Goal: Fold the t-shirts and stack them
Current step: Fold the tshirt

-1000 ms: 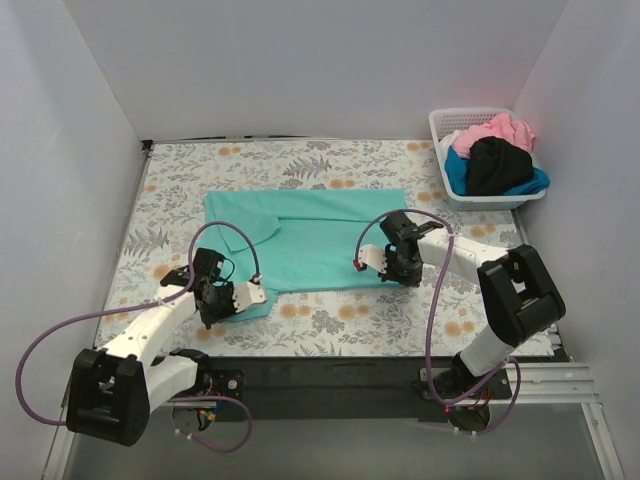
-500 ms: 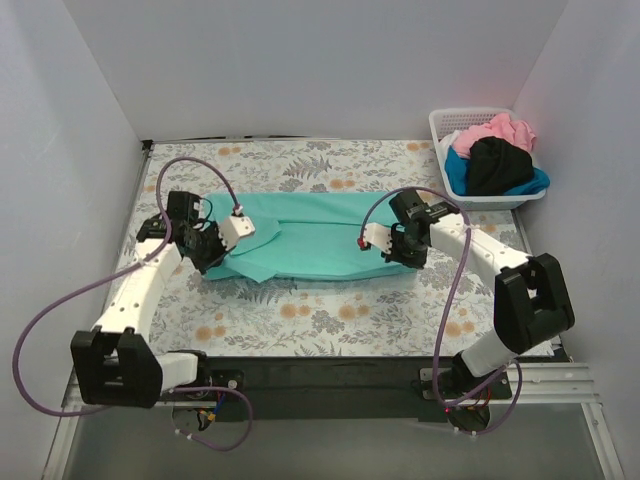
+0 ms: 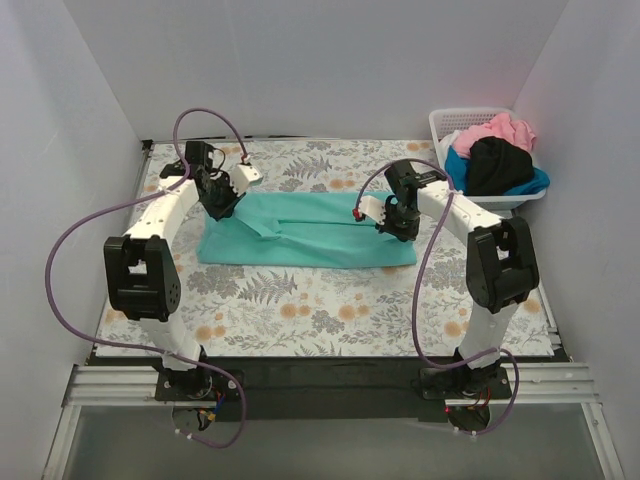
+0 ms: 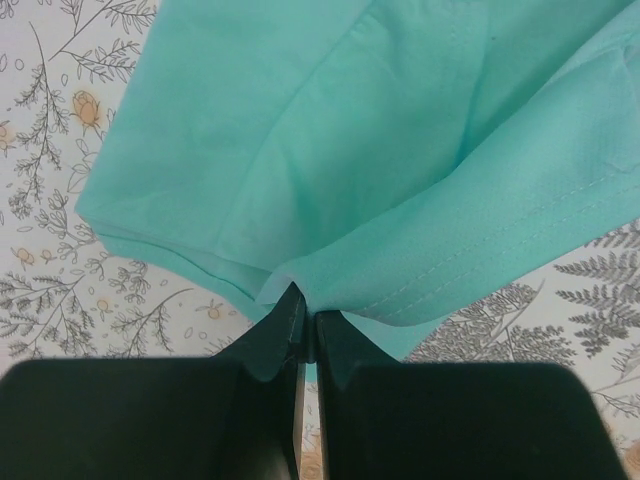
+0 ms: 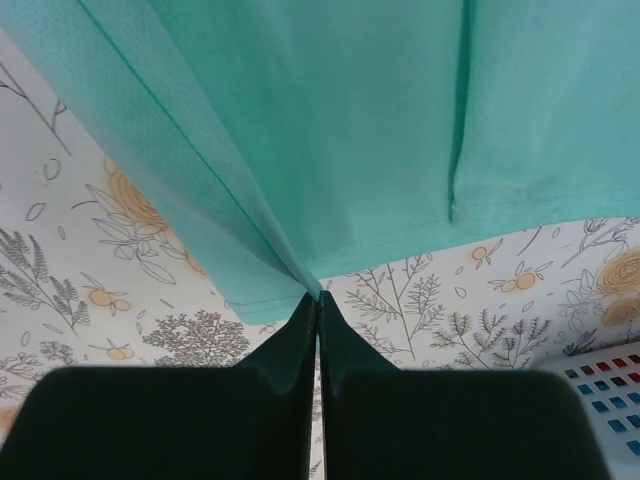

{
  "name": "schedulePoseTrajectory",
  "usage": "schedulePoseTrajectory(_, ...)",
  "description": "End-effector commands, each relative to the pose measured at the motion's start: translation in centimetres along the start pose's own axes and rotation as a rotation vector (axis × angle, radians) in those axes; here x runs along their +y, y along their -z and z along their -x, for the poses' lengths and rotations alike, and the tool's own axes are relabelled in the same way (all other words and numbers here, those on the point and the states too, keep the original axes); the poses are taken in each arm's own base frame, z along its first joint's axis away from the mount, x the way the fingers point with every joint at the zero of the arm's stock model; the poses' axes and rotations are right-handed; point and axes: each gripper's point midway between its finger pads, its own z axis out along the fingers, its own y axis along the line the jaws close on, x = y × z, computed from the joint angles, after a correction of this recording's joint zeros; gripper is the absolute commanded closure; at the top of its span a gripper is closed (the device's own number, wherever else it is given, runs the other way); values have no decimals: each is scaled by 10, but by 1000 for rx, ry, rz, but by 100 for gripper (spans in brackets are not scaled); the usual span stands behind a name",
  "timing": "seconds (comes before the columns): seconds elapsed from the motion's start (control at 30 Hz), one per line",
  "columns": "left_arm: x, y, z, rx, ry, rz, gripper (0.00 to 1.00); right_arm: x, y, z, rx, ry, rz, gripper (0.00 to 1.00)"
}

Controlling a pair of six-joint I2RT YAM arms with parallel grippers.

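The teal shirt [image 3: 300, 238] lies across the middle of the bench [image 3: 330, 310], folded into a long, flat band with doubled layers and a few soft creases near its left end. Its cloth is a plain fine knit, and its hems carry neat rows of stitching. The left pincer [image 4: 305, 312] is closed tight on a hemmed edge at the band's far left corner. The right pincer [image 5: 317, 298] is likewise closed, nipping a fold of the hem at the far right end. In the basket [image 3: 452, 178] at the far right corner sit the pink shirt [image 3: 497, 130], black shirt [image 3: 495, 165] and blue shirt [image 3: 537, 183], bundled together.
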Motion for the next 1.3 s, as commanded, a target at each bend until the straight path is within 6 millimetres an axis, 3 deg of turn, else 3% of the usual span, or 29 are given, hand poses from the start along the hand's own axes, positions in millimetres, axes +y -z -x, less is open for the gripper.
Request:
schedulePoseTrajectory(0.0,23,1,12,-23,-20,51,100,-14,1,0,1,37,14,99)
schedulePoseTrajectory(0.3,43,-31,0,12,0,67,100,-35,-20,-9,35,12,29,99)
schedulePoseTrajectory(0.73,51,-51,-10,30,41,79,100,-46,-32,-12,67,-22,22,99)
schedulePoseTrajectory(0.77,52,-54,-11,36,47,82,99,-47,-34,-13,78,-25,21,93)
schedulePoseTrajectory(0.8,57,-55,-11,35,57,100,96,-46,-37,-15,88,-32,27,78)
schedulePoseTrajectory(0.83,61,-54,-12,33,74,113,85,-47,-37,-14,86,-44,22,72)
schedulePoseTrajectory(0.9,80,-46,-1,-12,180,164,76,-52,-32,-13,78,-62,5,59)
schedulePoseTrajectory(0.93,88,-40,4,-31,232,173,71,-59,-26,-7,63,-84,-19,56)
schedulePoseTrajectory(0.97,96,-30,-2,-64,399,174,71,-63,-21,-6,56,-99,-33,54)
schedulePoseTrajectory(1.03,99,-16,-8,-94,567,138,70,-75,-8,1,22,-134,-77,51)
schedulePoseTrajectory(1.1,86,-7,-6,-137,664,100,69,-79,0,7,-4,-154,-94,50)
schedulePoseTrajectory(1.13,84,16,0,-182,656,133,69,-79,2,10,-20,-162,-91,50)
schedulePoseTrajectory(1.17,63,7,-14,-155,675,106,69,-81,6,14,-32,-177,-99,50)
schedulePoseTrajectory(1.23,49,22,-7,-196,654,102,70,-81,8,17,-42,-195,-95,52)
schedulePoseTrajectory(1.27,33,14,-14,-169,664,64,70,-84,11,20,-53,-205,-100,52)
